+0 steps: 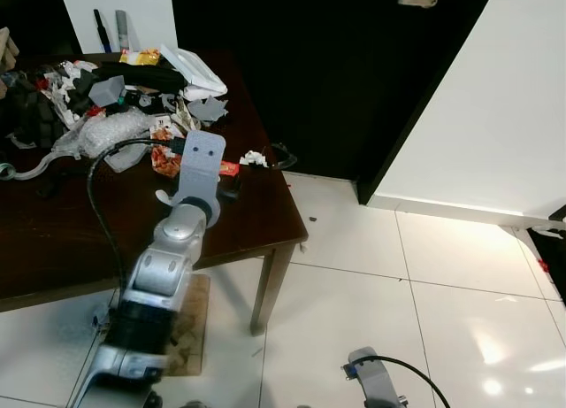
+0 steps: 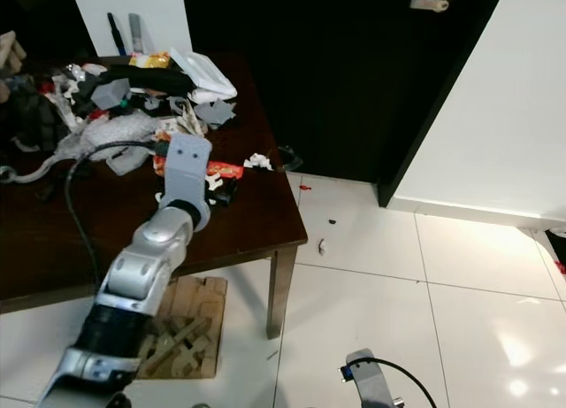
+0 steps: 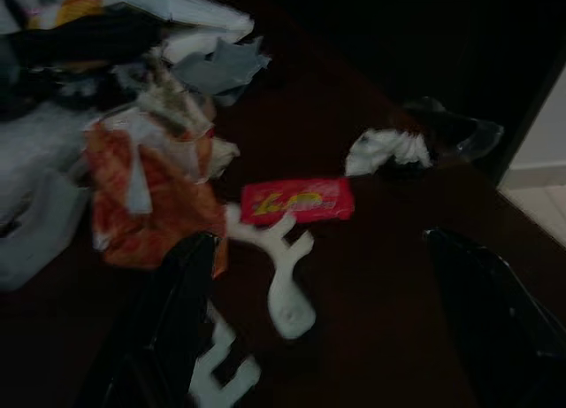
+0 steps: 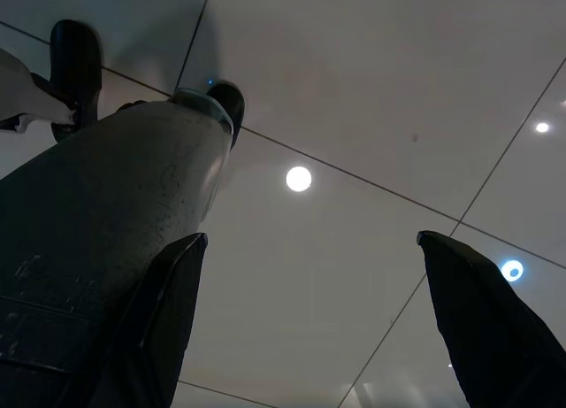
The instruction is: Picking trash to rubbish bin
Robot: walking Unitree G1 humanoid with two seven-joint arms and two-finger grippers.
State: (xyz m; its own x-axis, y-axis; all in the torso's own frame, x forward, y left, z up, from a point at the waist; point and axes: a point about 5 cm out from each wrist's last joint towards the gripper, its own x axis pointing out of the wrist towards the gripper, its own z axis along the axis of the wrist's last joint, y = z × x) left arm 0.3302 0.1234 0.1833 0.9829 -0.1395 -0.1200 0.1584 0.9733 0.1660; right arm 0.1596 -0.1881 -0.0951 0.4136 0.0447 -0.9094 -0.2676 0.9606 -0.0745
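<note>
The robot was at the reaching step: its left end effector (image 3: 327, 319), fingers spread wide and holding nothing, hovered over the near right corner of the dark brown wooden surface (image 1: 256, 222), aimed at a flat red rectangular wrapper with yellow lettering (image 3: 298, 200). In the head view that wrapper (image 2: 224, 170) lay at about two o'clock from the grey wrist housing, just beyond it. Just beside the wrapper, at six o'clock in the wrist picture, lay a white, smooth, forked plastic scrap (image 3: 281, 275), and at nine o'clock a crumpled orange-and-white foil packet (image 3: 146, 196). A small wad of crumpled white paper (image 1: 254, 158) sat at two o'clock near the surface edge. Farther back, at ten o'clock, a heap of clear bubble wrap, grey card pieces and black bits (image 1: 115, 107) covered the surface. No rubbish bin could be made out. The next move would likely call for lowering the fingers to straddle the thin wrapper and pinching it cleanly, since it lay flat and might slide. The right end effector (image 4: 309, 319) hung idle over the glossy white floor tiles (image 1: 424, 284), fingers parted and empty.
</note>
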